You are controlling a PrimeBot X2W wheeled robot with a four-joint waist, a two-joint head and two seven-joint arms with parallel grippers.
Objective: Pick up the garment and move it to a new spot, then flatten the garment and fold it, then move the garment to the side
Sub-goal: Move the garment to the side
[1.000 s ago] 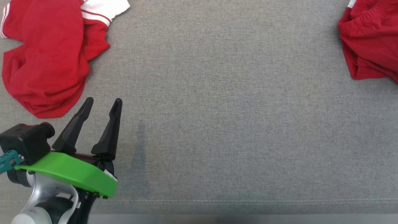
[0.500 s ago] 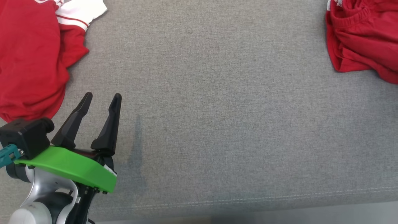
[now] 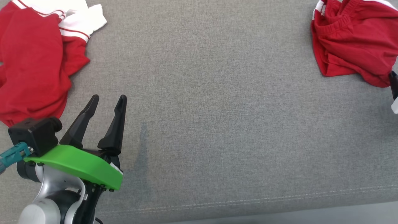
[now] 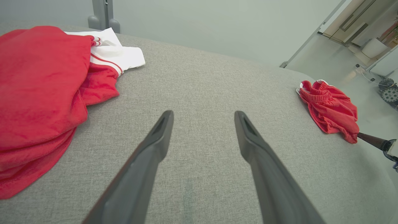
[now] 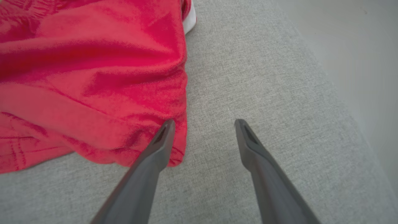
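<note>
A crumpled red garment [image 3: 351, 46] with an elastic waistband lies at the far right of the grey cushion [image 3: 217, 109]; it also shows in the left wrist view [image 4: 331, 113]. In the right wrist view my right gripper [image 5: 203, 124] stands open over the cushion, holding nothing. Its left fingertip [image 5: 166, 129] overlaps the hem of the red garment [image 5: 93, 87]. A dark part of that gripper [image 3: 394, 84] shows at the head view's right edge. My left gripper [image 3: 108, 99] is open and empty at the lower left, above bare cushion [image 4: 202, 113].
A second, larger red garment with white striped trim [image 3: 34, 62] is heaped at the far left, just beyond my left gripper. The cushion's front seam [image 3: 248, 200] runs along the bottom. Past the cushion's right end is pale floor [image 5: 357, 46].
The head camera has shifted, so both garments sit differently in the picture. A dark part of my right gripper now shows at the right edge beside the red garment. My left gripper stays open.
</note>
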